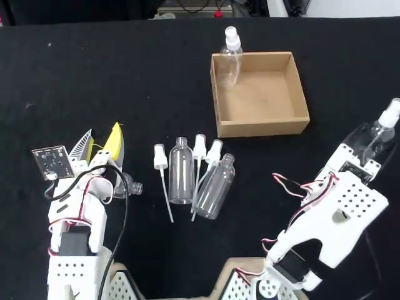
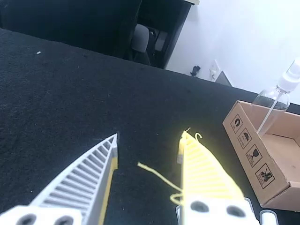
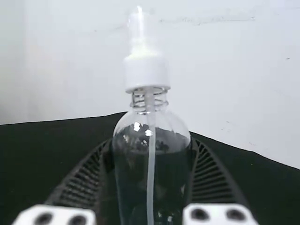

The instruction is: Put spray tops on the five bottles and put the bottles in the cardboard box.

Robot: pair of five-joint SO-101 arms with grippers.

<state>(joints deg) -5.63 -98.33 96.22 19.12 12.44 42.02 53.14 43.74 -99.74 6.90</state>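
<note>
My left gripper (image 1: 103,129) (image 2: 149,135) is open and holds nothing, low over the black table at the left. A bare clear bottle (image 1: 129,185) lies beside that arm. Two more bare bottles (image 1: 181,169) (image 1: 215,186) lie in the middle among three loose white spray tops (image 1: 160,156) (image 1: 200,147) (image 1: 214,150). The cardboard box (image 1: 262,128) (image 2: 243,136) sits at the back right, with a capped bottle (image 1: 230,57) (image 2: 275,94) upright in its far left corner. At the right edge, my right gripper (image 1: 375,141) (image 3: 151,143) is shut on another bottle (image 3: 150,168) with its spray top (image 3: 146,70) on.
A small circuit board (image 1: 51,160) is mounted on the left arm. Black tabletop (image 1: 125,81) stretches open behind the left gripper and left of the box. Cables and clutter lie past the table's far edge.
</note>
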